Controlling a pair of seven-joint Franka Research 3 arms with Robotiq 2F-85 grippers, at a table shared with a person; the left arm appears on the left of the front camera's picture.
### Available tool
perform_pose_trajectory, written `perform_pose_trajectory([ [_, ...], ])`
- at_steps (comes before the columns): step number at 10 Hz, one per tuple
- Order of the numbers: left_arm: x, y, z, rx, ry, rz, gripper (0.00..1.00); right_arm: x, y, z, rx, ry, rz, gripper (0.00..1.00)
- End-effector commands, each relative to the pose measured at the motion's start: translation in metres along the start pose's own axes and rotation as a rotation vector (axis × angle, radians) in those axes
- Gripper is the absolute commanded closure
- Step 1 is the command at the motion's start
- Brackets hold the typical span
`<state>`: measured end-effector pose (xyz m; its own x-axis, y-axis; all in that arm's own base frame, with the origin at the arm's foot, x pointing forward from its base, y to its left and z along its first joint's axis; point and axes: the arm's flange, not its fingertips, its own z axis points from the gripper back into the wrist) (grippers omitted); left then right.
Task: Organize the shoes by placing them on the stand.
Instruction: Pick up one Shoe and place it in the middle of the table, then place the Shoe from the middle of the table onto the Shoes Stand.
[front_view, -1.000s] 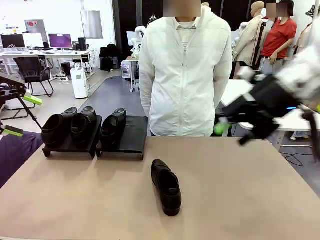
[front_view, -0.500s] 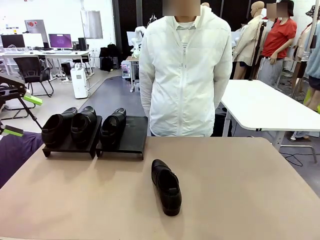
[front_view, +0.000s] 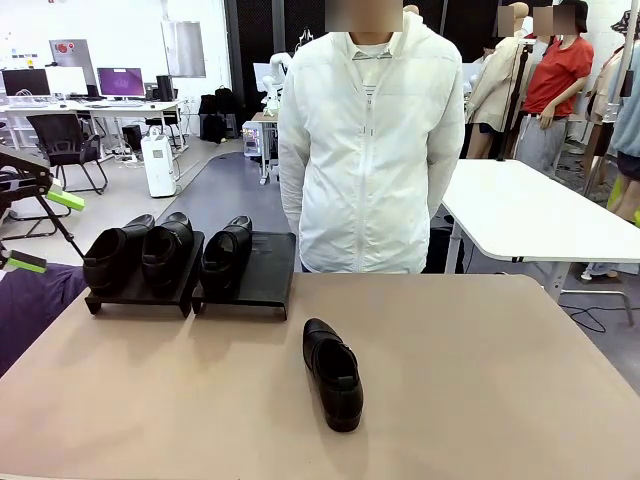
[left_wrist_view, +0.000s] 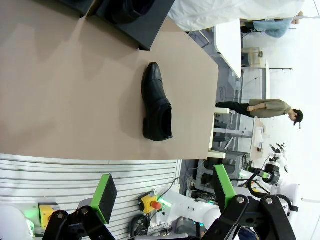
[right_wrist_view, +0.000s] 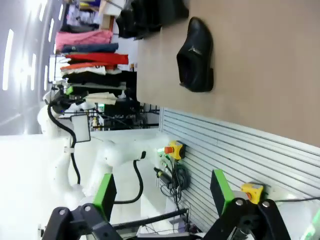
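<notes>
right arm gone from front view, both hands wide open, empty, one shoe (front_view: 333, 372) off stand (front_view: 190, 285)

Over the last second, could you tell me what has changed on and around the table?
The right arm, which blurred across the right side of the front view a second ago, has swung out of that view. The left gripper stayed open at the left edge, three shoes stayed on the stand, and the fourth shoe stayed on the table.
</notes>
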<state>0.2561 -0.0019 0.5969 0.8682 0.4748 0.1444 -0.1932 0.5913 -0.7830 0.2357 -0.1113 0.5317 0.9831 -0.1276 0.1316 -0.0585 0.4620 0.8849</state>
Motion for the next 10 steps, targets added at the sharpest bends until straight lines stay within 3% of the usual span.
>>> perform_pose_trajectory([
  [1,0.001,0.000,0.000,-0.021,0.006,-0.015,0.00,0.002,0.004,0.007,0.020,-0.003,0.004,0.00],
  [9,0.000,0.000,0.000,0.000,0.000,0.000,0.00,0.002,0.004,0.007,0.020,-0.003,0.004,0.00],
  [10,-0.025,-0.063,-0.033,0.116,0.004,-0.029,0.00,0.002,0.004,0.007,0.020,-0.003,0.004,0.00],
])
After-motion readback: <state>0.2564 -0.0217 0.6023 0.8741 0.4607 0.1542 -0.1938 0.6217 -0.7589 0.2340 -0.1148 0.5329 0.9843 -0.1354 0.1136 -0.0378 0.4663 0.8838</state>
